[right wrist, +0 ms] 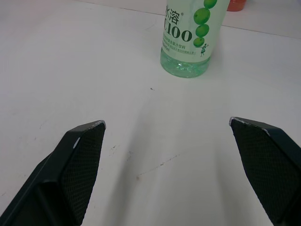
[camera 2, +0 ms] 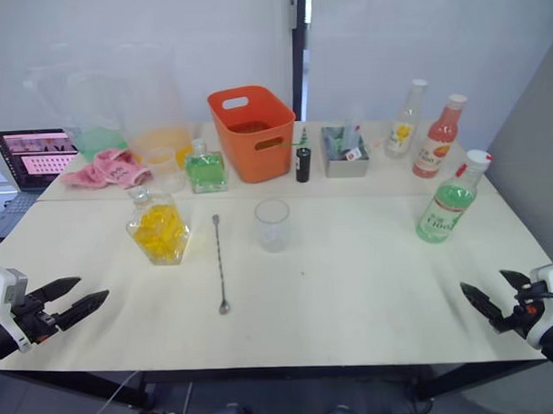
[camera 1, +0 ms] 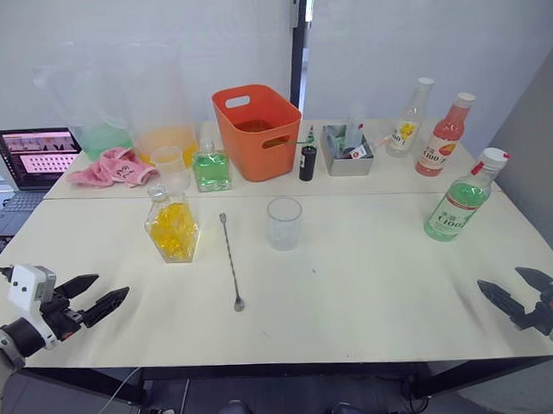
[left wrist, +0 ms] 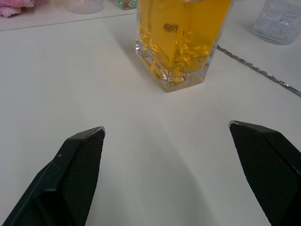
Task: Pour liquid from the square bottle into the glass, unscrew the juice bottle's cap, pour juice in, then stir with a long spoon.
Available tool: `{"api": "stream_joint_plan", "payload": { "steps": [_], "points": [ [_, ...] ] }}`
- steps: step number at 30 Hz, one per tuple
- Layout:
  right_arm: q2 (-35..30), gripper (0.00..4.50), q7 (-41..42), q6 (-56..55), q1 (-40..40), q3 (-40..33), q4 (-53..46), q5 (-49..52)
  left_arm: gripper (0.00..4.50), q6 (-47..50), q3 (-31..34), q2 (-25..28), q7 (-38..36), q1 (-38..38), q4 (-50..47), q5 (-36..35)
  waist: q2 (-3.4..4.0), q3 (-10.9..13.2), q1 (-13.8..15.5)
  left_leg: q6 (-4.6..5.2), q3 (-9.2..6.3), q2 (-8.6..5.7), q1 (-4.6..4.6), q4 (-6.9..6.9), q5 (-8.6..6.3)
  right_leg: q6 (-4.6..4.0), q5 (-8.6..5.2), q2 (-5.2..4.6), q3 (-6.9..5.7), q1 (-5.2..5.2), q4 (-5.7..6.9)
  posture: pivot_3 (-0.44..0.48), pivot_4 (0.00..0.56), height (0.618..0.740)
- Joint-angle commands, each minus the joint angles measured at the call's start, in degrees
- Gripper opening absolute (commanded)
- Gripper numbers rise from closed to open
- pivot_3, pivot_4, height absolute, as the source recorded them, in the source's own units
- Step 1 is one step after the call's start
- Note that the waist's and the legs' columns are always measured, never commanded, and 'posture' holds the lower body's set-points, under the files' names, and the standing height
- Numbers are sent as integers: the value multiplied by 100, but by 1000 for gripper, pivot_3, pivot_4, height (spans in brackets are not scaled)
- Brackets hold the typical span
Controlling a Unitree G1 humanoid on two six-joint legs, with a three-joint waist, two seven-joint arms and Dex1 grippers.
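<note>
With both grippers, left (camera 1: pixel 96 299) and right (camera 1: pixel 508 292), spread open and empty at the desk's (camera 1: pixel 370 285) front corners, the left should close squarely across the square bottle's (camera 1: pixel 172 229) flat sides, left of the glass (camera 1: pixel 284 223) mid-desk.

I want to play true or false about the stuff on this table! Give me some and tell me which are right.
1. The glass is empty. True.
2. The long spoon stands inside the glass. False: it lies flat on the table, between the square bottle and the glass.
3. The left gripper holds the square bottle. False: it is open, apart from it.
4. The green juice bottle has its cap on. True.
5. The right gripper is open. True.
</note>
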Motion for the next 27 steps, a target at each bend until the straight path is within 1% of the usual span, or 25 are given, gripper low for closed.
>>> {"api": "stream_joint_plan", "payload": {
  "steps": [1,4,6,9,12,14,16,19,23,25,27],
  "points": [
    [18,4500,-30,-8,-100,19,-241,112,4478,146,138,-15,177,150,-449,-129,0,0,0,0,0,0,0,0,0,0,0,0,0,0,0,0,150,739],
    [52,4500,-24,263,-399,255,-623,353,4478,440,251,-545,661,509,-1208,-437,5,1,-53,0,7,0,3,0,0,1,1,0,12,-1,-2,0,150,739],
    [33,4500,45,472,-645,460,-882,541,4478,549,241,-965,1109,713,-1776,-536,6,3,-70,1,12,0,6,0,0,4,3,0,21,-1,0,0,150,739],
    [4,4500,69,669,-828,637,-1083,653,4478,699,240,-1254,1502,806,-2198,-607,0,4,-38,1,9,1,7,2,0,3,3,3,20,-1,4,0,150,739],
    [-104,4500,288,963,-1257,1064,-1336,877,4478,726,4,-1726,2187,896,-2764,-490,2,5,13,1,8,-1,6,6,0,3,4,5,21,2,1,0,150,739],
    [-216,4500,525,1165,-1547,1341,-1480,1042,4478,821,-152,-2046,2711,796,-3095,-504,0,5,27,1,11,-2,4,9,0,7,7,5,28,3,-1,0,150,739],
    [-298,4500,714,1360,-1816,1557,-1578,1205,4478,949,-330,-2296,3089,670,-3373,-563,-2,5,44,1,11,-3,3,12,0,7,8,5,29,3,0,0,150,739],
    [-373,4500,894,1544,-2049,1785,-1678,1320,4478,1091,-563,-2445,3479,504,-3548,-474,-6,4,62,1,8,-3,2,12,0,-32,31,7,28,3,1,0,150,739],
    [-409,4500,1143,1652,-2292,2115,-1817,1386,4478,1182,-1015,-2548,4223,38,-3572,72,-6,5,73,2,8,-6,2,12,0,-33,33,8,29,3,0,0,150,739],
    [-396,4500,1158,1645,-2315,2165,-1833,1376,4478,1189,-1092,-2552,4379,-105,-3531,190,-9,5,72,2,8,-6,2,13,0,-32,33,8,29,3,0,0,150,739],
    [-407,4500,1191,1583,-2239,2210,-1873,1294,4478,1259,-1264,-2541,4533,-400,-3443,310,-9,6,73,2,9,-6,1,13,0,-33,33,9,29,3,-1,0,150,739]
  ]
}}
